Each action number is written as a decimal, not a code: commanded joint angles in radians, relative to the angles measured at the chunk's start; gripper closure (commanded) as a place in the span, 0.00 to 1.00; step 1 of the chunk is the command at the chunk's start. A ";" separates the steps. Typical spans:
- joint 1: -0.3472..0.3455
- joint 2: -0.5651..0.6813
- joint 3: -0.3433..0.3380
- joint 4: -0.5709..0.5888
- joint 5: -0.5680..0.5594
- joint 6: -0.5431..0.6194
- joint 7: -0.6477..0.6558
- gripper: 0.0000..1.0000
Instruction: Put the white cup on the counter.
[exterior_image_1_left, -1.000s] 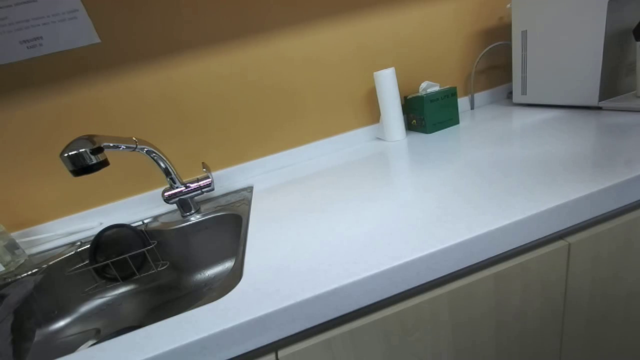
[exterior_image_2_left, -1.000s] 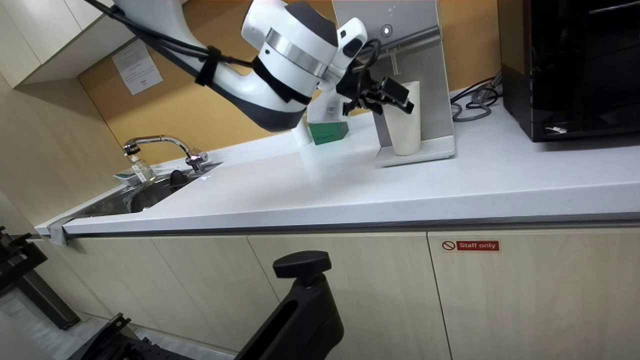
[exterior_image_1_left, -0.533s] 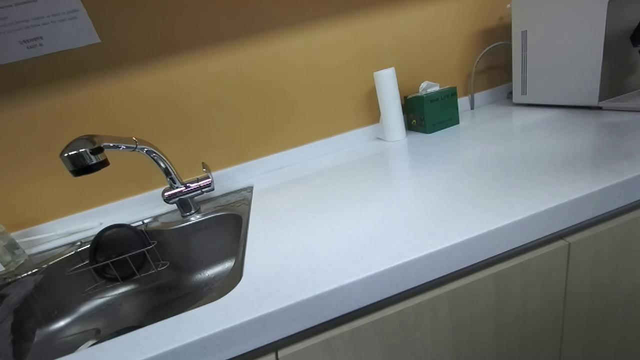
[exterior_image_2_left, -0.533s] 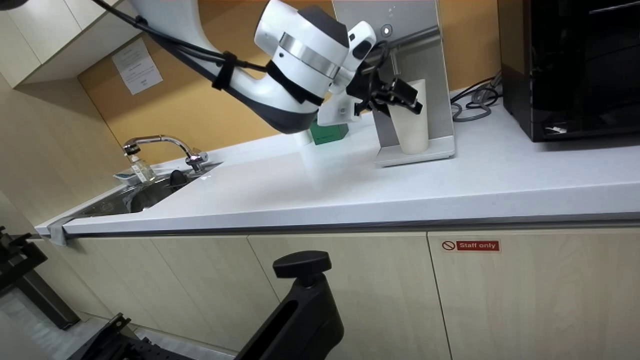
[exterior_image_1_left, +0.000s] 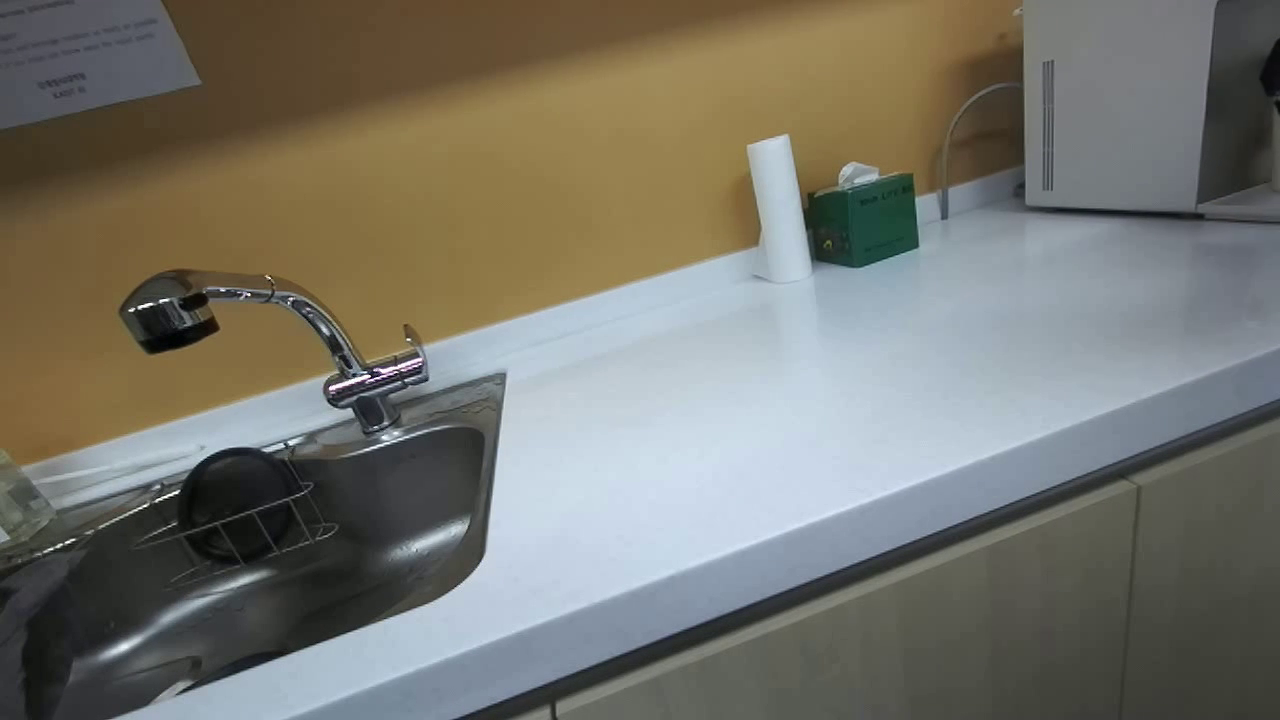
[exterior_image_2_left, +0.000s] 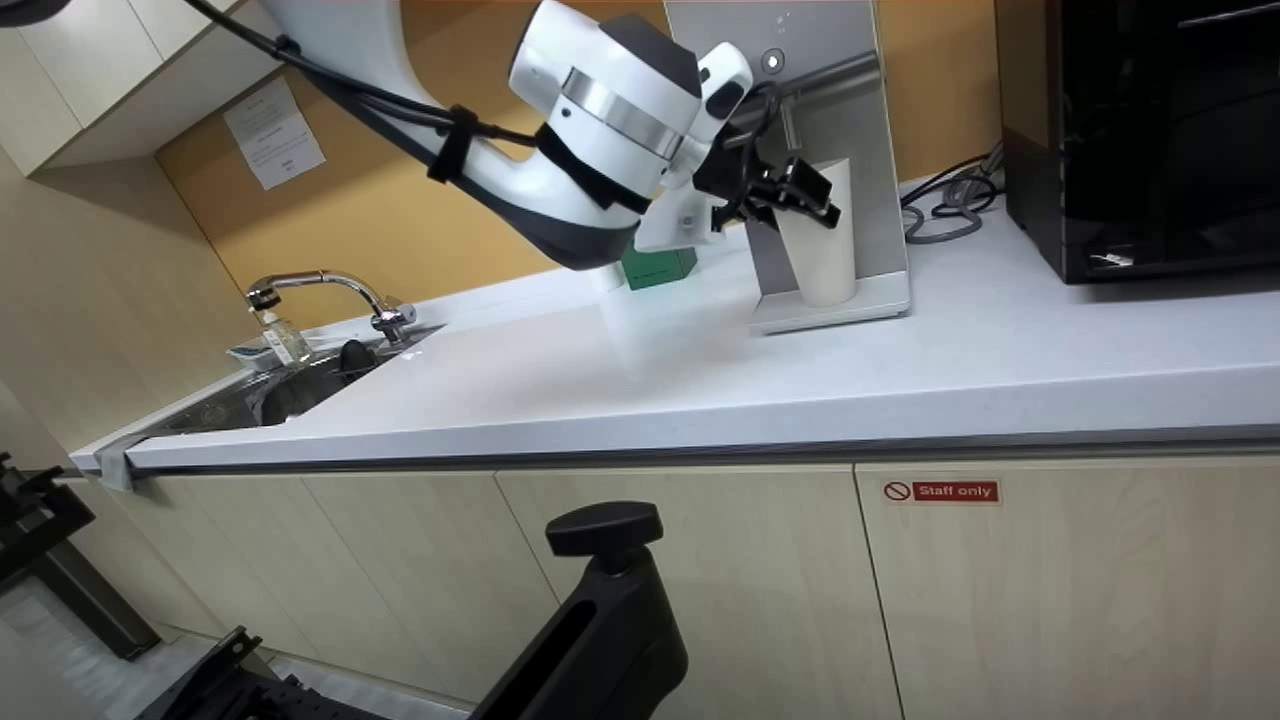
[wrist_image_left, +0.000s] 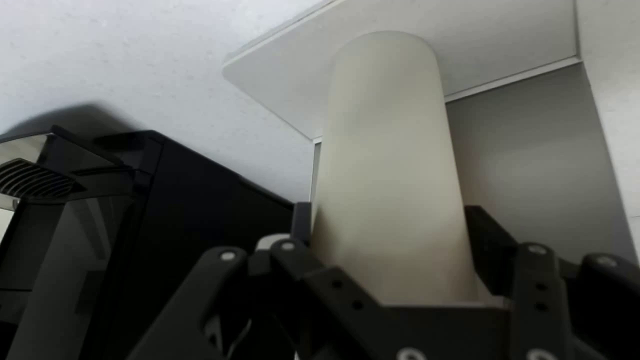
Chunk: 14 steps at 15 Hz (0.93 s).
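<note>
The tapered white cup (exterior_image_2_left: 826, 262) stands on the pale base plate of a grey dispenser (exterior_image_2_left: 868, 170) in an exterior view. My gripper (wrist_image_left: 392, 225) is shut on it near its upper end, one pad against each side in the wrist view. Only a sliver of the cup reaches the right edge of an exterior view, with a dark bit of gripper above. The white counter (exterior_image_1_left: 760, 430) runs from the dispenser to the steel sink (exterior_image_1_left: 420, 510) in both exterior views.
A black appliance (exterior_image_2_left: 1170, 140) stands beside the dispenser, with coiled cables (exterior_image_2_left: 960, 200) between them. By the wall are a white cylinder (exterior_image_1_left: 782, 210) and a green tissue box (exterior_image_1_left: 865, 222). A chrome tap (exterior_image_1_left: 330, 340) rises over the sink. The counter's front edge (exterior_image_2_left: 700, 430) drops to beige cabinets.
Over the last second the arm has shifted right, farther into the dispenser, and the cup has slid slightly right too. The jaws have drawn in onto the cup. Since half a second ago little has moved.
</note>
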 joint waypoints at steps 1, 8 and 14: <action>-0.012 -0.111 0.040 -0.138 -0.031 0.001 -0.046 0.50; -0.079 -0.388 0.173 -0.467 -0.017 -0.041 -0.235 0.50; -0.044 -0.464 0.203 -0.547 -0.008 0.051 -0.257 0.50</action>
